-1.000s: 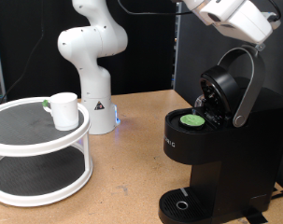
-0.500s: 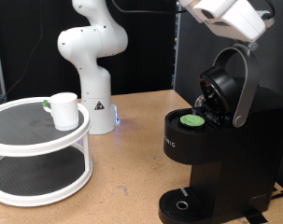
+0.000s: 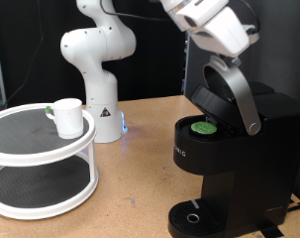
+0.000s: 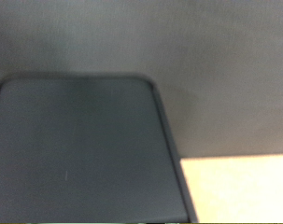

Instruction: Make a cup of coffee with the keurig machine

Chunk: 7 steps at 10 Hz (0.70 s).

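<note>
The keurig machine (image 3: pixel 227 178) stands at the exterior view's right, black, with its hinged lid (image 3: pixel 214 99) partly lowered over the open chamber. A dark pod with a green lid (image 3: pixel 202 126) sits in the chamber. My gripper (image 3: pixel 227 55) is at the top of the grey curved handle (image 3: pixel 245 99); its fingers are hidden by the white hand. The cup (image 3: pixel 67 116), a small white mug, stands on the top tier of a round stand at the exterior view's left, far from the gripper. The wrist view shows a blurred dark panel (image 4: pixel 80 149) against a grey surface, with a light tan patch of the table at the lower right.
The white two-tier round stand (image 3: pixel 31 149) takes up the exterior view's lower left. The white robot arm base (image 3: pixel 95 59) stands behind it on the wooden table (image 3: pixel 135 178). The round drip tray (image 3: pixel 192 218) is at the machine's foot.
My hand has moved down and to the exterior view's left. The grey handle and the lid have swung with it, lowering towards the pod chamber.
</note>
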### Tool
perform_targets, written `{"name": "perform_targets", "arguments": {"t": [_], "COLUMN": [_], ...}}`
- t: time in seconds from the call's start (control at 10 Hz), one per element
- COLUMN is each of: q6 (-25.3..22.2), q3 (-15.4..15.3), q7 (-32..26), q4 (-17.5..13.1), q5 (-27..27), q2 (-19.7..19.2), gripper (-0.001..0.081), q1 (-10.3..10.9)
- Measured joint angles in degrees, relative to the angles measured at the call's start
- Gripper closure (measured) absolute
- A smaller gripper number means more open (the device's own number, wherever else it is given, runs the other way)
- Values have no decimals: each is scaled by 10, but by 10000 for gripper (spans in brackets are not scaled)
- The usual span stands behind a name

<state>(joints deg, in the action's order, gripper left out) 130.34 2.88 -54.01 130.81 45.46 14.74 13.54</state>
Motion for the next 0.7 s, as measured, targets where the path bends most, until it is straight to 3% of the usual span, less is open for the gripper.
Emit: {"name": "perform_targets", "arguments": {"t": [0.7], "q6": [0], "q3": [23], "q7": [-91], "q4": [45], "q5": [-22], "q2": [0], "gripper": [799], "q1": [-18]}}
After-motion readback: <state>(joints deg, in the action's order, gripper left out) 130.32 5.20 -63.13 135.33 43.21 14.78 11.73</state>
